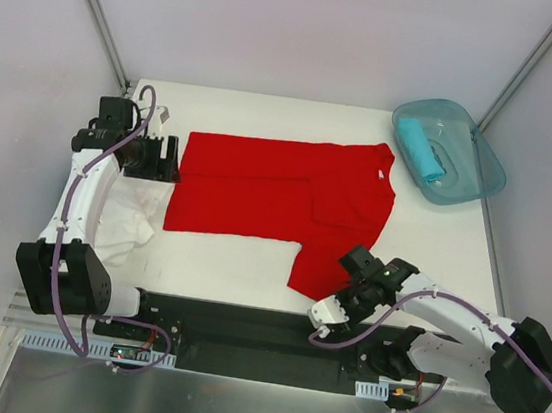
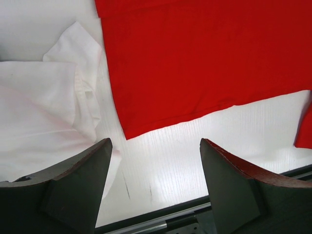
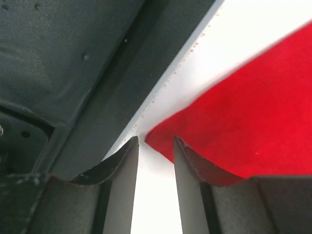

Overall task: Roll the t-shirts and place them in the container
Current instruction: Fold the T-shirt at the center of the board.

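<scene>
Right fingers (image 3: 127, 161) standing narrowly apart, gripping nothing; red t-shirt (image 3: 243, 122) corner lying just beyond tips. Left fingers (image 2: 92, 165) gaping wide, empty, white t-shirt (image 2: 39, 107) lying beside.

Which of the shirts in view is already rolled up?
The turquoise t-shirt, rolled inside the teal tub. The red t-shirt lies spread flat; the white t-shirt is crumpled at the left.

The left gripper (image 2: 155, 141) hangs over bare white bench (image 2: 165, 165), its dark fingers (image 2: 73, 190) spread wide with nothing between them. A red t-shirt (image 2: 204, 63) lies flat across the top (one lower corner points toward the gap). A rumpled white t-shirt (image 2: 39, 112) lies just beside it, at left.
</scene>
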Robot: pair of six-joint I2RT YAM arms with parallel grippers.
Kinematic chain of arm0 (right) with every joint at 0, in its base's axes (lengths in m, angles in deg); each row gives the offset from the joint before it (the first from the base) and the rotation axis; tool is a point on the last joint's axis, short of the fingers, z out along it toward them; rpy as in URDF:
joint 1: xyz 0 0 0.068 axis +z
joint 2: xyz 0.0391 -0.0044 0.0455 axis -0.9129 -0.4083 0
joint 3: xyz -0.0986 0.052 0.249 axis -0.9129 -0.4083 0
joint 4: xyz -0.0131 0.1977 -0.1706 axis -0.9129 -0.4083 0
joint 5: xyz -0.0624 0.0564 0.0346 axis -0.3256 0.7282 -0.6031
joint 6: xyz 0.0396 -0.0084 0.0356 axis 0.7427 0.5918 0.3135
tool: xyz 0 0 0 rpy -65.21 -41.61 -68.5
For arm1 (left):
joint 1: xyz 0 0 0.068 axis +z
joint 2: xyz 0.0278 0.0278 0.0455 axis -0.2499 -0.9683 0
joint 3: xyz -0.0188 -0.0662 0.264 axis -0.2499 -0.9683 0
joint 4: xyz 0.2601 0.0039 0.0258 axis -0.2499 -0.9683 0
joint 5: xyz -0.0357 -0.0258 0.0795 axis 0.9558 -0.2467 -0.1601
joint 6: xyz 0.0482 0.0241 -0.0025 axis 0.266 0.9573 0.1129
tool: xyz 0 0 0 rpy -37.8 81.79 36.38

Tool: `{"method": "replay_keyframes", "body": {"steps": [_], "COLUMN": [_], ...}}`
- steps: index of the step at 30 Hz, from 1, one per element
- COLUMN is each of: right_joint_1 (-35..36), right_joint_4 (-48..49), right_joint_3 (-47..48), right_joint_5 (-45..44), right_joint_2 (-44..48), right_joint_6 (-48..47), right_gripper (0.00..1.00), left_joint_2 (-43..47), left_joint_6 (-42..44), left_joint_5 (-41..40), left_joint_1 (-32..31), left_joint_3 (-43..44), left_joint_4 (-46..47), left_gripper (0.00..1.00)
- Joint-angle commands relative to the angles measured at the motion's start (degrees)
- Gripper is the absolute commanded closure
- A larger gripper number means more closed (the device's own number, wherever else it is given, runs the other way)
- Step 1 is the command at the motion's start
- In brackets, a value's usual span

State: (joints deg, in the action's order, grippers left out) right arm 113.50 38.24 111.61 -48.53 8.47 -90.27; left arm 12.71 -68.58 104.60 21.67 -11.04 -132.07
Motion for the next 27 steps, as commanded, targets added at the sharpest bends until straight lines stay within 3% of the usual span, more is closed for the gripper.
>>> {"method": "replay_keyframes", "body": {"steps": [1,5,8,9,15,20,27], "right_joint_1": [0.83,1.18,1.27,1.27,1.27,1.27,0.75], "right_joint_4": [1.97,6.09,8.39,8.39,4.18,5.66,1.10], "right_joint_3": [-2.52,-4.63,-6.13,-6.04,-2.35,-0.95,2.66], "right_joint_5": [0.49,-1.27,-2.94,-3.21,-4.96,-6.98,-6.73], "right_joint_2": [-0.71,-1.24,-0.72,0.42,6.84,12.37,9.30], "right_joint_6": [-1.55,-0.93,0.81,1.52,12.48,23.04,28.33], "right_gripper": [0.63,0.69,0.87,0.99,0.99,0.99,0.99], "left_joint_2": [2.31,3.27,4.50,4.76,4.51,0.21,-11.57], "left_joint_6": [-0.15,0.29,0.20,-0.06,-2.61,-3.49,-2.35], "left_joint_5": [1.51,1.51,2.21,2.65,6.77,1.43,0.54], "left_joint_1": [1.93,2.64,2.64,2.64,2.64,2.55,2.38], "left_joint_3": [-0.67,-2.16,-4.00,-4.62,-11.47,-14.11,-11.66], "left_joint_4": [0.24,0.15,-0.20,-0.20,-0.90,-1.16,-1.96], "left_gripper": [0.27,0.27,0.27,0.27,0.29,0.32,0.43]}}
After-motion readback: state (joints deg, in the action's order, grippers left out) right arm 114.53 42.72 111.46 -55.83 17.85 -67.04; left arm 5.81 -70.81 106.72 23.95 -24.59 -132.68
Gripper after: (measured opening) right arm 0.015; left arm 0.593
